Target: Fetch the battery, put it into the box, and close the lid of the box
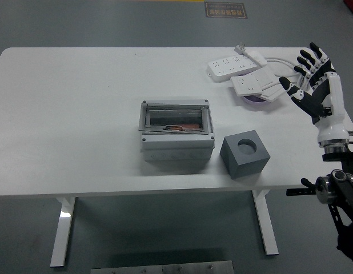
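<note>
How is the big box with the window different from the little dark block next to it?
The box is light grey and wide, while the block is dark grey and smaller, shaped like a cube. The box has a see-through lid with something orange showing inside; the block is solid with a round hole in its top. The box sits square to the table edge; the block is turned at an angle. Both rest on the white table, side by side.
</note>
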